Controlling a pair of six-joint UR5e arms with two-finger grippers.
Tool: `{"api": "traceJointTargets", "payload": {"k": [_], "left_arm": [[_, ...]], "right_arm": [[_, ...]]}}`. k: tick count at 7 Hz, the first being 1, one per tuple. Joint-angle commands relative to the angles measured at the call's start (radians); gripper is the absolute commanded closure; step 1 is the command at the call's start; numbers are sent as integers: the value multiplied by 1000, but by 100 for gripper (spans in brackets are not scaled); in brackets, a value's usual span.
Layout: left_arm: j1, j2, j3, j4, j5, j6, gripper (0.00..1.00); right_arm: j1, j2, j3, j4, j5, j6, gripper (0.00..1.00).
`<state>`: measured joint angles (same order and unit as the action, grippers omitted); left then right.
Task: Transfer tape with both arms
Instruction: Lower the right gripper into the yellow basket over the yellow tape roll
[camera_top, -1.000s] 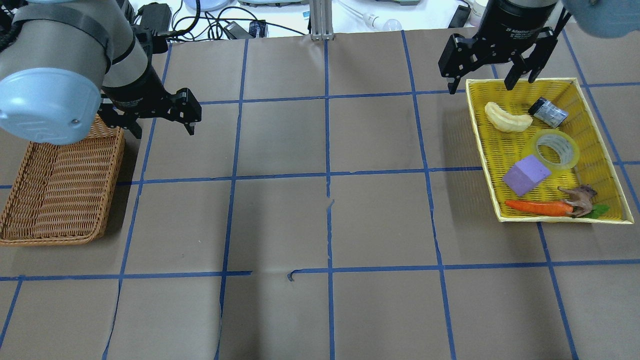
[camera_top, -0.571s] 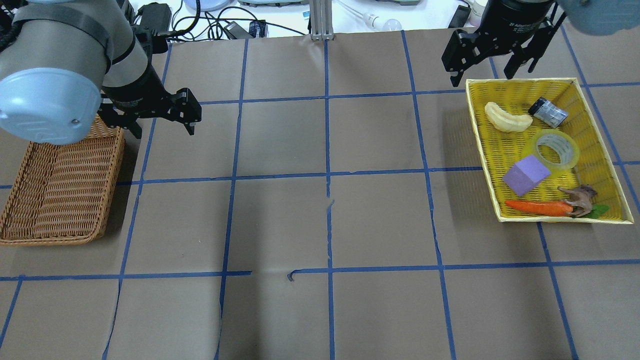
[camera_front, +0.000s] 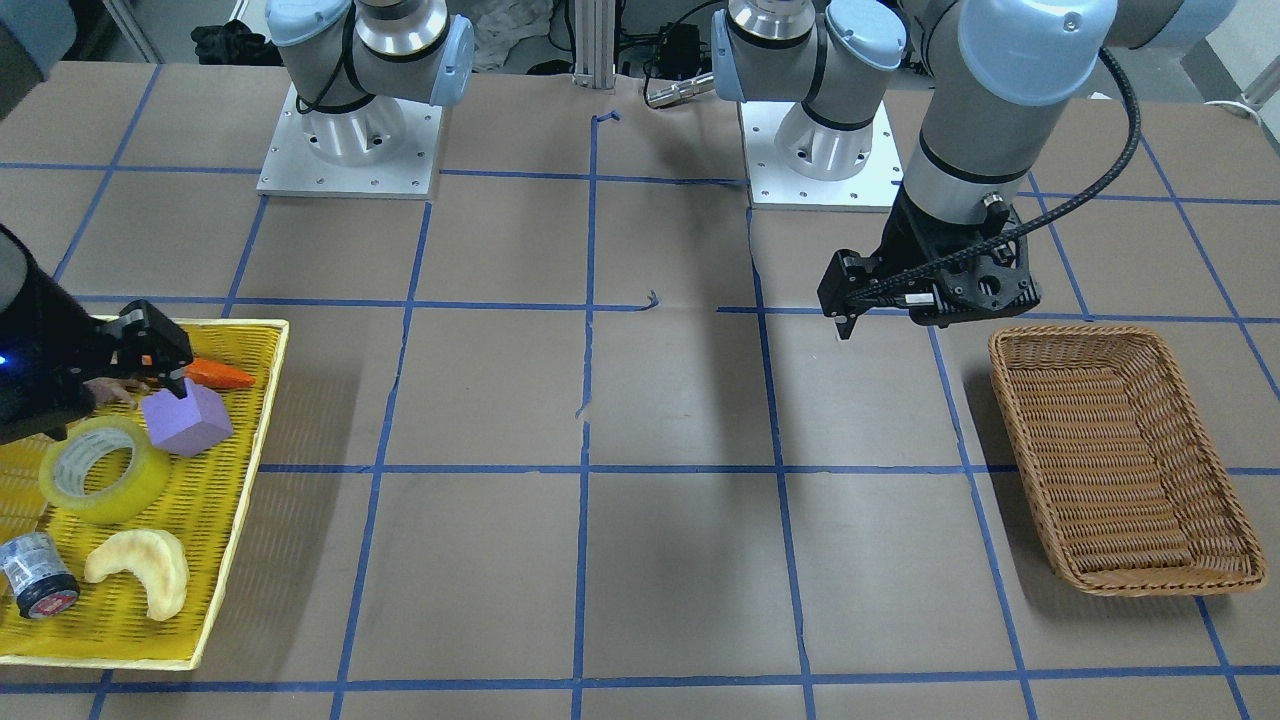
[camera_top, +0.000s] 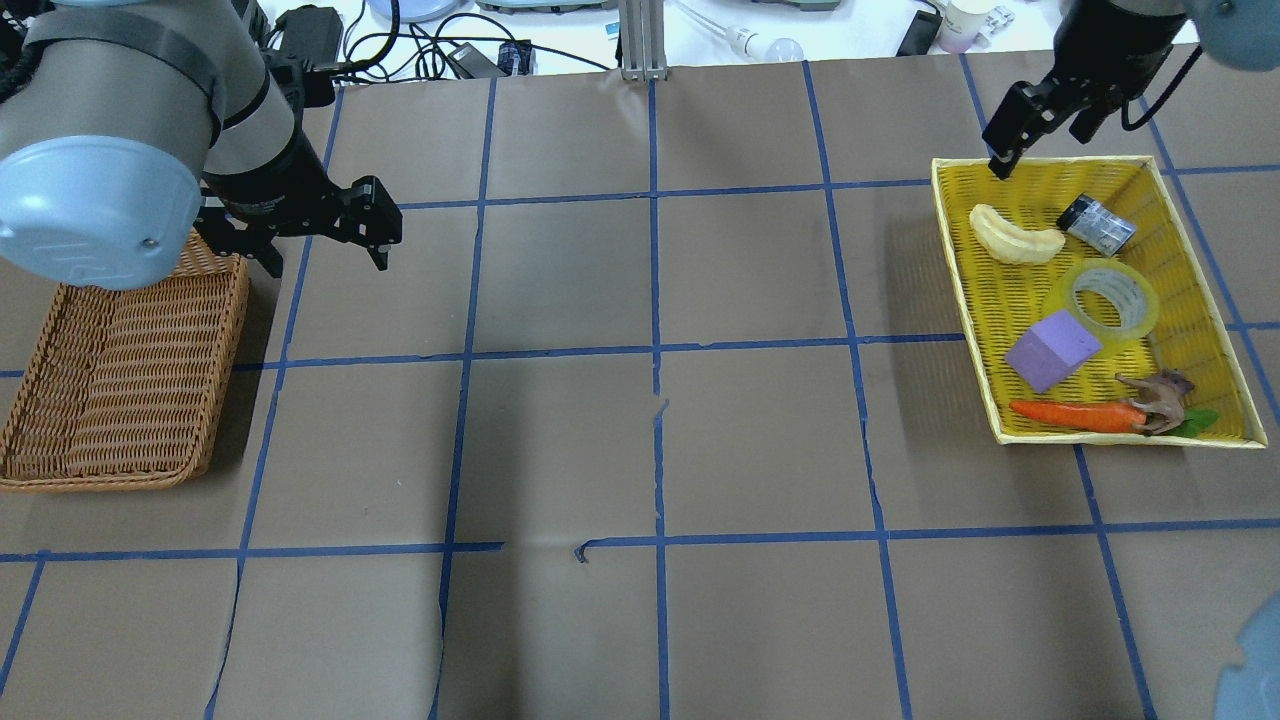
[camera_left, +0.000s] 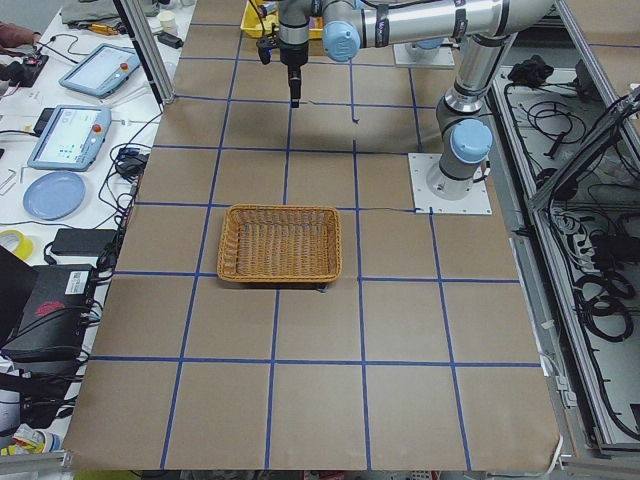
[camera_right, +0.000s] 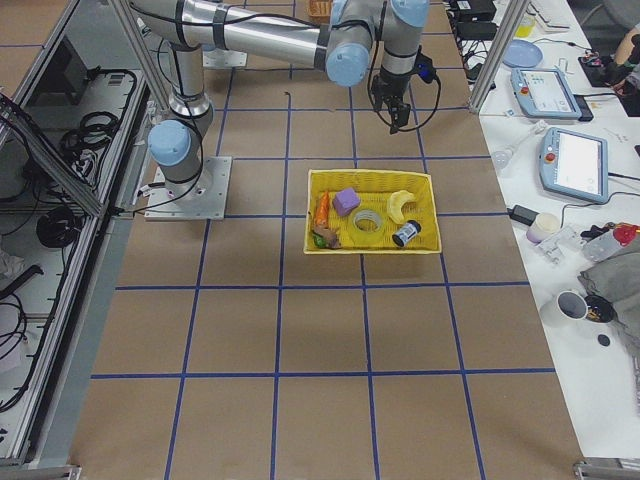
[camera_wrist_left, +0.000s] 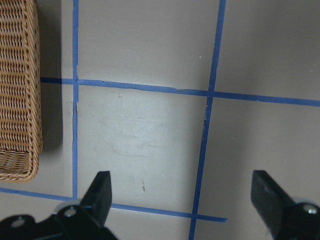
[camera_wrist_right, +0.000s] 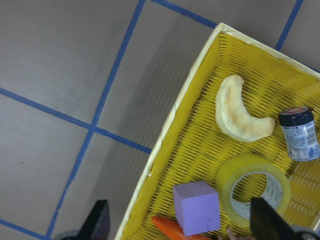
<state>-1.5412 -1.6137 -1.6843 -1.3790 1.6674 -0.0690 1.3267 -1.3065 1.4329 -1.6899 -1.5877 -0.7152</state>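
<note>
The tape (camera_top: 1105, 297) is a translucent yellow roll that lies flat in the yellow basket (camera_top: 965, 290), between a purple cube and a dark jar. It also shows in the front view (camera_front: 103, 470) and the right wrist view (camera_wrist_right: 253, 186). My right gripper (camera_top: 1045, 145) is open and empty, raised over the basket's far edge and clear of the tape. My left gripper (camera_top: 328, 262) is open and empty above bare table, just beside the wicker basket (camera_top: 120, 380). Its fingers (camera_wrist_left: 102, 185) stand wide apart.
The yellow basket also holds a pale croissant (camera_top: 1015, 235), a dark jar (camera_top: 1097, 223), a purple cube (camera_top: 1052, 350), a carrot (camera_top: 1075, 415) and a brown toy animal (camera_top: 1160, 398). The wicker basket (camera_front: 1100, 330) holds nothing. Brown paper with blue tape lines covers the table.
My right gripper has turned and shifted right along the yellow basket's far edge. The left arm and the objects have not moved.
</note>
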Motion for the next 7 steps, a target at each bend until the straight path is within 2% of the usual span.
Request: {"api": "traceJointTargets", "payload": {"k": [1,3,5,6,7], "left_arm": [[1,0,0,0,0,0,0],[3,0,0,0,0,0,0],[3,0,0,0,0,2,0],[3,0,0,0,0,0,0],[3,0,0,0,0,0,0]], "right_arm": [[-125,62,58,-122,-2,-240,0],[-197,108,180,-310,5,-354,0],[-262,188,210,-379,2,-395,20],[-282,219,211,-399,3,-395,22],[-282,220,213,-398,-1,-395,33]]}}
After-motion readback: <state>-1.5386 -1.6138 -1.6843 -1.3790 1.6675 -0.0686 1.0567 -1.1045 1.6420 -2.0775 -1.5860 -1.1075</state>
